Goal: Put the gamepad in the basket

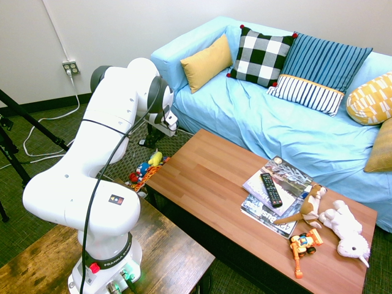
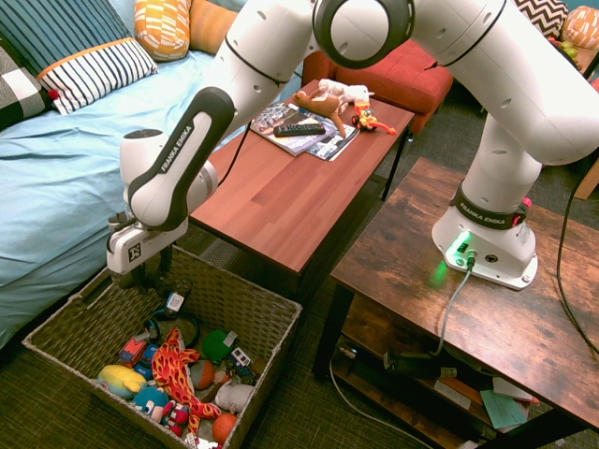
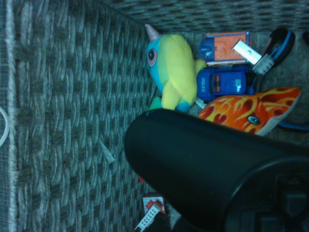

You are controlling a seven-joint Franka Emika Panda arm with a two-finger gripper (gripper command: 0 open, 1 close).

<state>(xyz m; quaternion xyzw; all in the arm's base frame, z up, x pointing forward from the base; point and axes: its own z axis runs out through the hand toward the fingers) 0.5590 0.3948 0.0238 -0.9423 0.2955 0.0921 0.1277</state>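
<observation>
The woven dark basket (image 2: 263, 311) stands on the floor beside the sofa, off the end of the coffee table; in the first exterior view only a bit of the basket (image 1: 120, 164) shows behind the arm. My gripper (image 2: 155, 282) is down inside it, near the sofa-side wall, above the toys. It is shut on the black gamepad (image 2: 168, 292), which hangs below the hand with a small white tag. In the wrist view the gamepad (image 3: 203, 174) fills the lower right as a rounded black handle over the basket floor. From the other side the gripper (image 1: 149, 138) is mostly hidden by the arm.
Toys lie in the basket: a yellow-blue plush (image 3: 174, 72), a blue car (image 3: 224, 84), a flame-patterned toy (image 3: 246, 113). The wooden coffee table (image 2: 271, 196) beside it bears magazines, a slim remote (image 2: 299, 129) and plush animals. A blue sofa (image 2: 56, 168) is behind.
</observation>
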